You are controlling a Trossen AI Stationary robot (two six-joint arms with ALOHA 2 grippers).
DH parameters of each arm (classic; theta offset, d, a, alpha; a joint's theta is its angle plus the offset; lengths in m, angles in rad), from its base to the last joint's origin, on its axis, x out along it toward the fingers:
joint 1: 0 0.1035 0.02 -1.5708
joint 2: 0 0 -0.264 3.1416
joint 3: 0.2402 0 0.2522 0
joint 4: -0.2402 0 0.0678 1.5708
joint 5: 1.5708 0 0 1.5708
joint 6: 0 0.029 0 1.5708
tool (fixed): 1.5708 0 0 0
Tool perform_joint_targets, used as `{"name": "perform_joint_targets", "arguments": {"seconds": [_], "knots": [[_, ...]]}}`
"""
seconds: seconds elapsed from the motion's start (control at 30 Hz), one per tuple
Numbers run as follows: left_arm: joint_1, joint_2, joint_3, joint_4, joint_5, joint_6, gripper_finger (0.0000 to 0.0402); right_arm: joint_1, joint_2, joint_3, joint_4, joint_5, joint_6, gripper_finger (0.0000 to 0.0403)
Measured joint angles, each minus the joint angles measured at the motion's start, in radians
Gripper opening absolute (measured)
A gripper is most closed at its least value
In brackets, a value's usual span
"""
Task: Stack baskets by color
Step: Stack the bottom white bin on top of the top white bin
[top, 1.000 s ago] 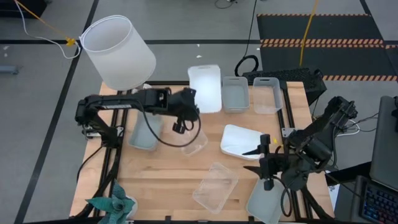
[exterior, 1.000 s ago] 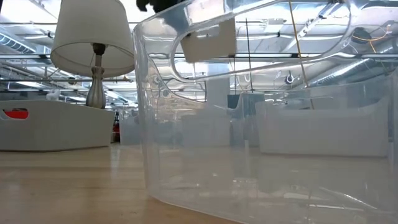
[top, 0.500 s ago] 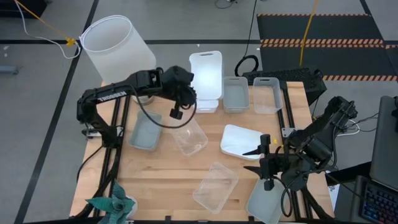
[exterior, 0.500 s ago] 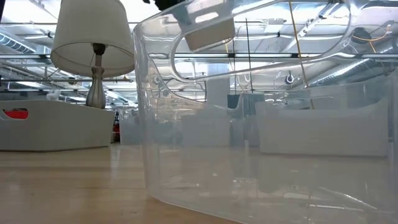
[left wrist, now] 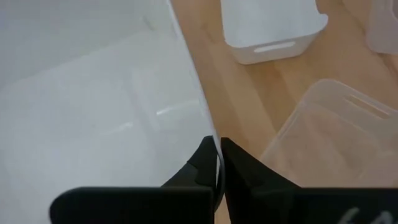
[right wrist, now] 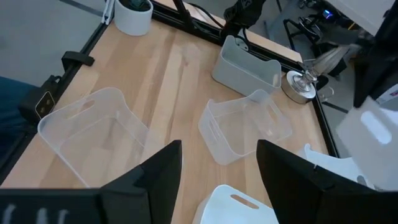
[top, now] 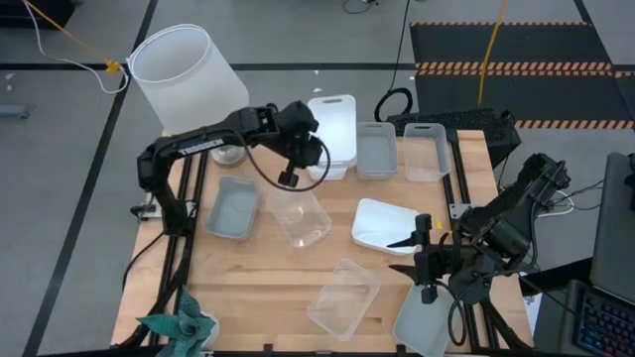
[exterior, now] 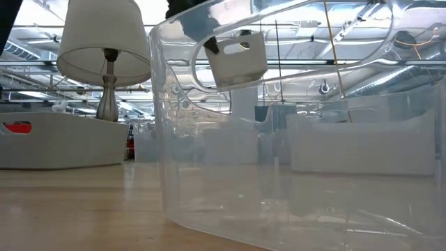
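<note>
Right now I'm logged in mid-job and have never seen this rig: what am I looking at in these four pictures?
Two dark robot arms work at a wooden table. One picture looks straight down, one looks level across the tabletop, and one comes from each arm's wrist. The left gripper is shut on the rim of a white basket, holding it in the air above another white basket at the table's far edge. The right gripper waits open near a tilted white basket. Grey baskets and clear baskets lie around, and a lamp stands at the far left corner.
</note>
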Motion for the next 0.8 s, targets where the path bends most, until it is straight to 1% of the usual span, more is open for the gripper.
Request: {"name": "perform_joint_targets", "arguments": {"seconds": [0.1, 0.23, 0.43, 0.63, 0.8], "knots": [[0.015, 0.023, 0.0, -0.013, 0.008, -0.012, 0.0004, 0.0, 0.0, 0.0, -0.003, -0.001, 0.0, 0.0201], [0.034, 0.046, 0.0, -0.022, 0.002, -0.019, 0.001, 0.0, 0.0, 0.0, -0.007, -0.001, 0.0, 0.0201], [0.052, 0.085, 0.0, -0.025, 0.029, -0.019, 0.0005, 0.0, 0.0, 0.0, -0.008, -0.002, 0.0, 0.0201], [0.072, 0.117, 0.0, -0.034, 0.029, -0.019, 0.0011, 0.0, 0.0, 0.0, -0.008, -0.002, 0.0, 0.0201], [0.089, 0.137, -0.006, -0.047, 0.046, -0.019, 0.0005, 0.0, 0.0, 0.0, -0.012, -0.005, 0.0, 0.0201]]}}
